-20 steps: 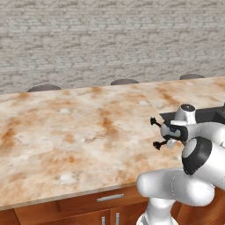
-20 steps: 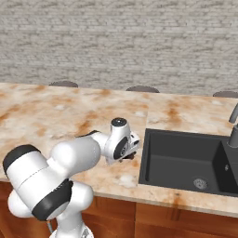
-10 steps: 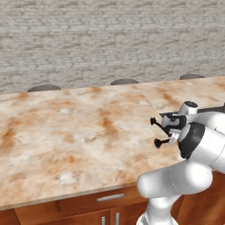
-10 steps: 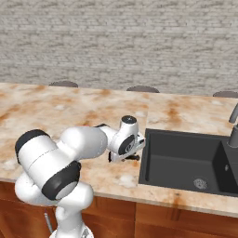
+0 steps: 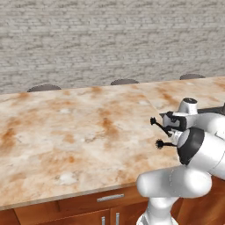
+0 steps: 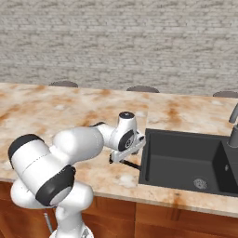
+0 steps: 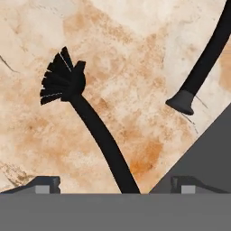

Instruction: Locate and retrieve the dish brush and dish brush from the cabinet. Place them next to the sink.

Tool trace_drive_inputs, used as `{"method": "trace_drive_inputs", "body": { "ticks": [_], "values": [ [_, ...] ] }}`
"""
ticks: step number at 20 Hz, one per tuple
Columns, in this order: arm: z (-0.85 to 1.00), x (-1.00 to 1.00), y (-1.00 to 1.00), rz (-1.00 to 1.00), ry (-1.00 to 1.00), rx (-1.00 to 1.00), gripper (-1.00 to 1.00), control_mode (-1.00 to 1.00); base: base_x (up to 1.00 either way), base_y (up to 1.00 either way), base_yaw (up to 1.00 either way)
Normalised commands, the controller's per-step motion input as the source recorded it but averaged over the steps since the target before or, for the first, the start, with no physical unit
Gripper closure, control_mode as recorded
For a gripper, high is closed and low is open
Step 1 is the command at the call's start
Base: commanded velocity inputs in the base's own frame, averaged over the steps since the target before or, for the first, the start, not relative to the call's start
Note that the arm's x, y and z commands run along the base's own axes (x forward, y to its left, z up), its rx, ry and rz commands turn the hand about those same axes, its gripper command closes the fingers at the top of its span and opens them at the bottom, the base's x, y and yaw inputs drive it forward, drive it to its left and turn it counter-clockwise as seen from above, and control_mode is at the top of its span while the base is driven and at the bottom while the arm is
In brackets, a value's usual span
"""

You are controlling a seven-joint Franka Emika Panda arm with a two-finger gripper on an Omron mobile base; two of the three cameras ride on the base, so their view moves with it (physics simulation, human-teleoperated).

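Marble counter (image 5: 66, 136), brick wall (image 5: 88, 39), faucet (image 6: 234, 128)

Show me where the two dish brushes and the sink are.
near dish brush (image 7: 85, 115), hand view, on its handle below the bristly head.
second dish brush (image 7: 203, 61), hand view, on its handle.
sink (image 6: 186, 158), right base view, on the basin floor.

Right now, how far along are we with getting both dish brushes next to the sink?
Nearly done, it looks. One dish brush lies on the counter by the sink edge. The other dish brush lies close by, its handle between the open end effector tips, touched by neither. Nothing is in hand. Left: probably just lifting the arm clear.
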Motion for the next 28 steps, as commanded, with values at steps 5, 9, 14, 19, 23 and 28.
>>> {"method": "trace_drive_inputs", "body": {
  "ticks": [5, 9, 14, 19, 23, 28],
  "values": [
    [0.28, -0.58, 0.41, -0.05, 0.01, 0.0, -1.0, -1.0, 0.0, 0.0, 0.0],
    [0.53, -0.3, 0.52, -0.16, 0.0, 0.12, -1.0, -1.0, 0.0, 0.0, 0.0],
    [0.29, 0.0, 0.2, -0.29, -0.11, 0.15, -1.0, -1.0, 0.0, 0.0, 0.0],
    [0.11, 0.08, 0.48, -0.25, -0.01, 0.0, -1.0, -1.0, 0.0, 0.0, 0.0],
    [0.06, -0.02, 0.37, -0.27, 0.0, -0.07, -1.0, -1.0, 0.0, 0.0, 0.0],
    [0.01, 0.06, 0.11, -0.41, 0.01, 0.0, -1.0, -1.0, 0.0, 0.0, 0.0]
  ]
}}
